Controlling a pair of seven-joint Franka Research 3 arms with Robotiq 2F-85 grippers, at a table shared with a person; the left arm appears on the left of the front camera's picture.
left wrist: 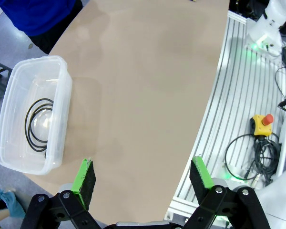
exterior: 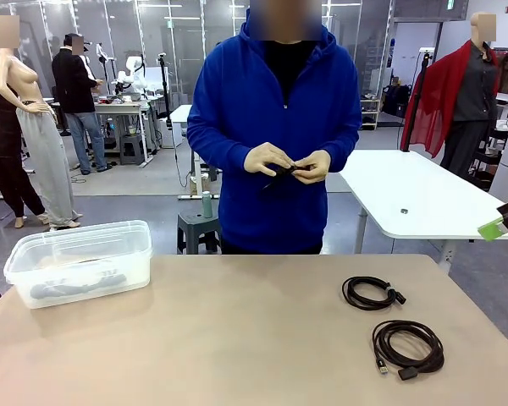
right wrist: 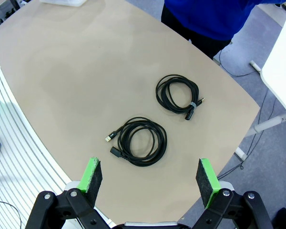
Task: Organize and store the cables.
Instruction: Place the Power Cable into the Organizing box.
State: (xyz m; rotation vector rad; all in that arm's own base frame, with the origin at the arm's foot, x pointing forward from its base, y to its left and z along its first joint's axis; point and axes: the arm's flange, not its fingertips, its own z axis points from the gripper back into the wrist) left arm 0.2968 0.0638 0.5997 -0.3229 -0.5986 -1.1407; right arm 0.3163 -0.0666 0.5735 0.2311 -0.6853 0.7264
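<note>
Two coiled black cables lie on the tan table's right half, one farther (exterior: 372, 293) (right wrist: 178, 93) and one nearer (exterior: 408, 345) (right wrist: 139, 140). A third coil (left wrist: 39, 125) rests inside the clear plastic bin (exterior: 110, 254) (left wrist: 62, 64) at the table's left. The person in a blue hoodie holds another black cable (exterior: 288, 171) in both bare hands at chest height. My right gripper (right wrist: 148, 175) hangs open high above the nearer coil; its green pad (exterior: 491, 228) pokes in at the front view's right edge. My left gripper (left wrist: 143, 176) is open above the table's near left edge, right of the bin.
The table's middle (exterior: 237, 330) is bare. A white table (exterior: 415, 194) and a grey stool (exterior: 199, 227) stand behind the person. Beside the table's near edge run slatted rails with a yellow emergency-stop box (left wrist: 263, 123) and loose wiring (left wrist: 250, 150).
</note>
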